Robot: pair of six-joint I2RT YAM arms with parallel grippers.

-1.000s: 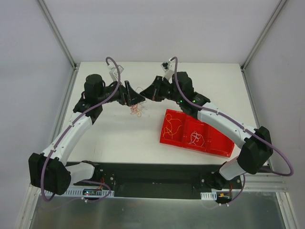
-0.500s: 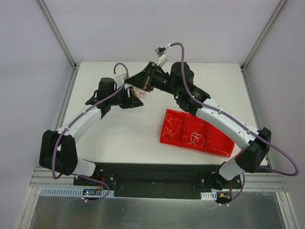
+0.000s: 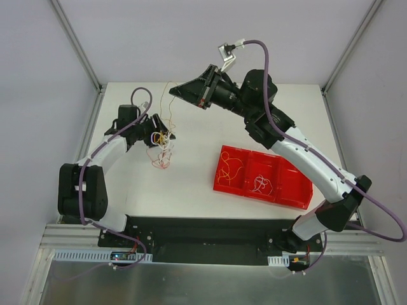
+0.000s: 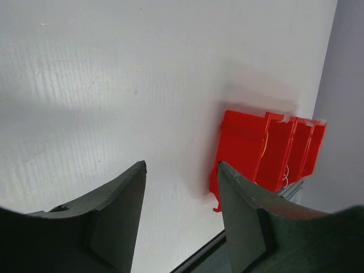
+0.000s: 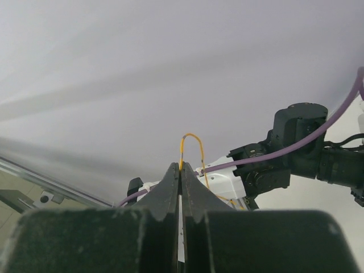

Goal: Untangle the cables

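Observation:
The cables are a small tangle (image 3: 163, 139) of orange-yellow, white and reddish-brown strands at the back left of the table, with loose ends trailing toward me (image 3: 159, 160). My left gripper (image 3: 159, 131) sits right at the tangle. In the left wrist view its jaws (image 4: 181, 170) stand apart with only table between them and no strand in sight. My right gripper (image 3: 173, 94) is raised, shut on one orange-yellow strand (image 5: 191, 140), which loops above the tips (image 5: 181, 166) and runs thin and stretched down to the tangle (image 3: 165, 108).
A red three-compartment bin (image 3: 295, 192) lies right of centre, with a yellow strand (image 3: 230, 166) in its left compartment and a white one (image 3: 261, 184) in the middle. It also shows in the left wrist view (image 4: 244, 148). Metal frame posts stand at the back corners.
My right gripper has risen and moved toward the back, drawing the orange-yellow strand out of the tangle. My left arm has pulled back to the left, and the tangle has shifted left with it.

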